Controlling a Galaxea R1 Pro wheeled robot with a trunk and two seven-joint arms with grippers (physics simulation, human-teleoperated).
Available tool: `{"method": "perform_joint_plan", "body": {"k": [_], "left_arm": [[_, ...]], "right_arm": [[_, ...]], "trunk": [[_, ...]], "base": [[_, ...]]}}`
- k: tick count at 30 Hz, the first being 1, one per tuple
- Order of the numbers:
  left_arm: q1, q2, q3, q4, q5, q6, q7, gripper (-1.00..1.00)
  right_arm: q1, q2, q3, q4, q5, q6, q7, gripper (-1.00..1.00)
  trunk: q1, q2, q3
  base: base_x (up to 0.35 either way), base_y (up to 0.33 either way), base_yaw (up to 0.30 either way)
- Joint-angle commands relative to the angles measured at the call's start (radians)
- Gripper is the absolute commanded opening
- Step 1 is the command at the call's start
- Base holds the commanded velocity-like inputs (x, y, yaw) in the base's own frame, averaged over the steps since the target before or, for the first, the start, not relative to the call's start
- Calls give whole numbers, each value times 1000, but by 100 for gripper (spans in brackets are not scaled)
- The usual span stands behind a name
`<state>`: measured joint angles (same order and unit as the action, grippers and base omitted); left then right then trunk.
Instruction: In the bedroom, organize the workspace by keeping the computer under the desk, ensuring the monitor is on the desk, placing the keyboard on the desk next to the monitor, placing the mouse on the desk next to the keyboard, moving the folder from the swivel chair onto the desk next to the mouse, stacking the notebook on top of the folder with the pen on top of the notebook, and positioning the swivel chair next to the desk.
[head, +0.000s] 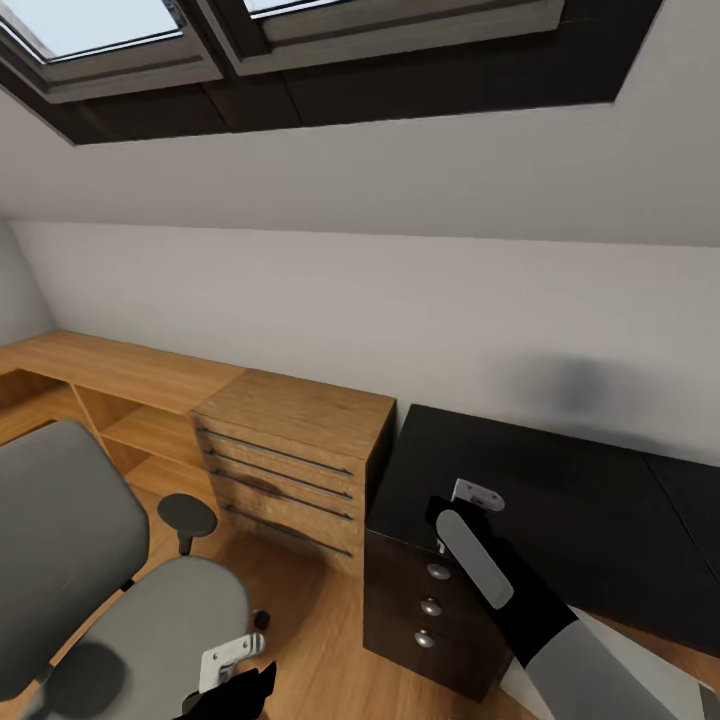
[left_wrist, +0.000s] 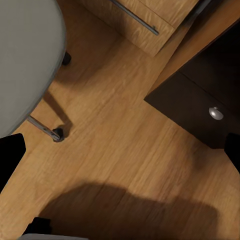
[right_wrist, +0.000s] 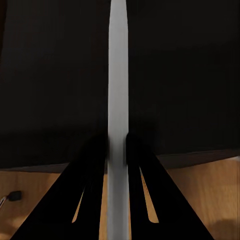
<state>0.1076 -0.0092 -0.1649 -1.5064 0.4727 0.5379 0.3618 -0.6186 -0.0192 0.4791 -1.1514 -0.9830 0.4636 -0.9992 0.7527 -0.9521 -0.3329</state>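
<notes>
The slim silver-grey keyboard (head: 474, 556) is held edge-on above the black desk's (head: 560, 500) near corner at five o'clock. The grey swivel chair (head: 90, 580) stands at eight o'clock, apart.

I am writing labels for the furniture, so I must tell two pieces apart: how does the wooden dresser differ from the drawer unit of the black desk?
The dresser is light brown wood, while the desk's drawer unit is black. The dresser has long dark bar handles, and the drawer unit has small round silver knobs. Both stand side by side on the wooden floor, with their drawers shut.
</notes>
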Motion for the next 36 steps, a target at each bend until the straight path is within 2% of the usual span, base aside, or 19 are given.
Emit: {"method": "perform_joint_plan", "body": {"k": [1, 8, 13, 17, 20, 23, 26, 28, 29, 31, 32, 36], "left_arm": [[0, 0, -1, -2, 11, 2, 9, 100], [0, 0, -6, -2, 10, 1, 9, 100], [-1, 2, -53, 9, 11, -34, 10, 100], [-2, 5, -74, 78, 10, -120, 5, 100], [-2, 6, -83, 176, 9, -237, 1, 100], [-2, 6, -86, 229, 8, -295, 0, 100], [-2, 6, -94, 266, 8, -326, -1, 100], [-2, 6, -114, 298, 9, -334, 1, 100], [-2, 6, -132, 345, 7, -338, 3, 100], [-2, 5, -140, 377, 3, -341, 3, 100], [-2, 3, -146, 403, -33, -347, 4, 100], [-2, 2, -150, 414, -52, -381, 5, 100]], "right_arm": [[-1, -1, 3, -2, -6, 4, -5, -100], [-1, -2, 3, -2, -6, 4, -7, -100], [0, -2, 3, -3, -7, 4, -7, -100], [1, -2, 3, -5, -8, 4, -7, -100], [2, -3, 2, -7, -8, 4, -6, -100], [2, -8, 2, -14, -9, 4, -7, -100], [12, -36, 1, -46, -30, 4, -7, -100], [20, -61, 1, -68, -75, 1, -7, -100], [22, -80, 0, -76, -95, -2, -6, -100], [23, -89, -4, -81, -102, -2, -7, -100], [23, -104, -37, -85, -108, -2, -7, -100], [23, -111, -72, -82, -108, -3, -7, -100]], "trunk": [[0, -1, -1], [0, -1, -1], [0, -1, -1], [0, -1, 1], [0, -1, 3], [0, -1, 6], [0, -1, 8], [0, -1, 10], [0, -1, 10], [0, -1, 12], [0, -1, 13], [0, -1, 16]], "base": [[0, 0, 0], [0, 0, 0], [0, 0, -13], [0, 0, -134], [0, 0, -201], [0, 0, -236], [0, 0, -253], [0, 0, -259], [0, 0, -260], [0, 0, -261], [0, 0, -261], [0, 0, -261]]}}
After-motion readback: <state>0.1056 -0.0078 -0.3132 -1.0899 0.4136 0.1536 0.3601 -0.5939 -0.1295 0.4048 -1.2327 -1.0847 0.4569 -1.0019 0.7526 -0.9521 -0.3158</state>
